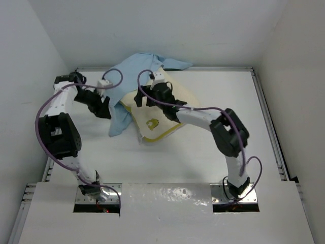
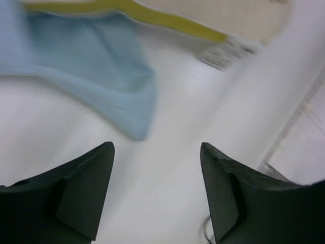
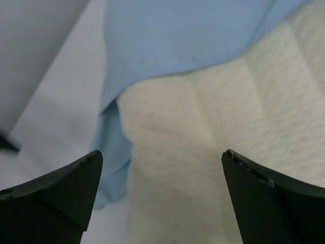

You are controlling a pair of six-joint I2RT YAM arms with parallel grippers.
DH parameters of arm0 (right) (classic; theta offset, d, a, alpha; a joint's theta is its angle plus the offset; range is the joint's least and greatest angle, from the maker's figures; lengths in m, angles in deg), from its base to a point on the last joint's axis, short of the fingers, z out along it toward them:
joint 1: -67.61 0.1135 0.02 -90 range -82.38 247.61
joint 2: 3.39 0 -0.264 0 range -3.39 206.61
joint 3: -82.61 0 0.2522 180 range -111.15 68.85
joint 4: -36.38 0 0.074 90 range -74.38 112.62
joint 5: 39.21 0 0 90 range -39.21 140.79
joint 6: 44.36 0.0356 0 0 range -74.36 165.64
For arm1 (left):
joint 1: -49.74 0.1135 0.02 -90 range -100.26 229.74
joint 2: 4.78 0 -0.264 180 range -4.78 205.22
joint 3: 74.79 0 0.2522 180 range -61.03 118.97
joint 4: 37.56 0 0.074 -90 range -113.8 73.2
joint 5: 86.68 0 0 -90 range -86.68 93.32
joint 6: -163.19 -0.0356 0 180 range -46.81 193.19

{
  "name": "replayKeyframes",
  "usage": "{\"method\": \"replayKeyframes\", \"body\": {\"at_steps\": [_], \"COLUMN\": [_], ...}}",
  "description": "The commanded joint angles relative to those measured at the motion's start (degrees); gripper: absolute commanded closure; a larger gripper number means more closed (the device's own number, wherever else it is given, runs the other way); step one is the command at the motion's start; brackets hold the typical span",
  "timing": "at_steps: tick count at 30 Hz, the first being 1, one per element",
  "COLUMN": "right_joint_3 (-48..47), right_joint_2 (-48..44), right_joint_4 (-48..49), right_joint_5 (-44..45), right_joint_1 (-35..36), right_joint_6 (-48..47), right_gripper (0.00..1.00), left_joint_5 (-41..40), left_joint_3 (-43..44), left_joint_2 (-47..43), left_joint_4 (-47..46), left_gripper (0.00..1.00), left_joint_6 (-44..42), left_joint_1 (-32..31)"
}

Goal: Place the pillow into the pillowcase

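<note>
Pillow (image 1: pixel 147 116) is lying on the tabletop (image 1: pixel 203 162), its far end overlapped by the bunched blue pillowcase (image 1: pixel 137 66) and the rest showing bare. Insertion is, by judgement, only beginning. Right hand (image 3: pixel 161 155) is hovering open directly over the pillow at the case's edge. Left hand (image 2: pixel 156 152) is hovering open over bare tabletop near the case's loose corner, touching nothing. Next move is calling for gripping the case's mouth and drawing it along the pillow.

Pillow (image 3: pixel 203 152): cream cloth, rough quilted texture, matt. Its side band (image 2: pixel 167 23), at 12 o'clock, is smooth yellow cloth. Pillowcase (image 3: pixel 177 40): thin light-blue cloth, smooth, matt. Worktop (image 2: pixel 167 168): white, smooth, faint sheen. Left fingers (image 2: pixel 84 193): black plastic, matt.
</note>
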Motion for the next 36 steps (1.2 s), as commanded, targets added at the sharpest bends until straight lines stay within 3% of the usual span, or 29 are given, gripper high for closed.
{"method": "replayKeyframes", "body": {"at_steps": [1,2,3,5,6,7,8,11,14,18,21,22,24,28,29,31,32,33,36], "right_joint_3": [0.66,-0.13,-1.09,-3.47,-3.39,-2.52,-2.33,-3.64,-6.63,-14.26,-16.74,-16.75,-16.48,-14.9,-14.46,-12.88,-12.1,-10.0,-5.33], "right_joint_2": [-12.77,-13.67,-14.37,-15.96,-16.49,-16.93,-17.02,-13.79,-7.56,2.19,8.63,9.86,12.58,14.62,14.62,13.93,13.48,12.87,9.18], "right_joint_4": [0.04,-6.26,-9.19,-15.87,-16.51,-16.87,-17.83,-17.84,-16.26,-16.69,-13.89,-12.14,-10.81,-8.97,-8.7,-7.91,-7.47,-6.94,-3.87], "right_joint_5": [-9.71,-14.0,-17.0,-18.87,-19.39,-19.83,-19.67,-19.83,-21.16,-23.79,-28.88,-30.37,-31.26,-34.95,-36.96,-37.77,-38.03,-38.21,-37.95], "right_joint_1": [-2.19,-2.9,-5.25,-8.16,-9.83,-13.07,-14.49,-20.55,-24.95,-25.75,-25.75,-25.75,-25.67,-25.23,-24.88,-24.44,-24.17,-23.82,-23.12], "right_joint_6": [-8.72,-10.65,-11.27,-8.58,-8.3,-8.64,-9.78,-8.74,-8.64,-9.7,-8.39,-7.6,-4.87,-2.49,-2.23,-2.05,-2.05,-1.88,-1.79], "right_gripper": [0.01,0.1,0.36,0.92,0.84,0.67,0.38,0.17,0.11,0.09,0.07,0.07,0.09,0.21,0.4,0.65,0.92,1.0,1.0], "left_joint_5": [-4.47,-7.1,-15.04,-22.03,-26.68,-28.98,-30.92,-40.67,-48.41,-52.02,-57.2,-58.61,-61.78,-62.49,-61.8,-61.09,-60.91,-60.91,-57.68], "left_joint_3": [12.01,15.25,16.42,19.92,21.42,22.83,26.5,34.75,40.68,43.84,43.76,42.98,42.01,38.93,38.58,37.62,37.35,37.17,37.95], "left_joint_2": [-1.66,-0.69,-0.08,3.68,5.45,9.3,11.42,20.89,28.65,34.81,37.8,38.77,39.22,37.99,37.55,36.32,35.97,35.7,32.91], "left_joint_4": [-7.03,-11.18,-15.14,-23.33,-25.26,-29.11,-30.63,-35.99,-42.84,-50.93,-54.18,-54.98,-56.91,-58.77,-59.03,-59.47,-59.82,-60.26,-58.25], "left_gripper": [0.34,0.43,0.48,0.53,0.53,0.48,0.45,0.4,0.37,0.35,0.41,0.53,0.7,0.91,0.94,1.0,1.0,1.0,1.0], "left_joint_6": [9.75,17.62,21.27,25.15,26.65,28.14,29.81,33.07,36.49,38.18,37.39,37.04,36.68,36.86,36.95,37.47,37.56,37.74,39.31], "left_joint_1": [-0.98,-2.64,-7.35,-13.17,-17.64,-19.6,-22.84,-27.25,-28.67,-29.55,-30.87,-31.13,-31.57,-31.66,-31.66,-31.66,-31.66,-31.66,-31.66]}}
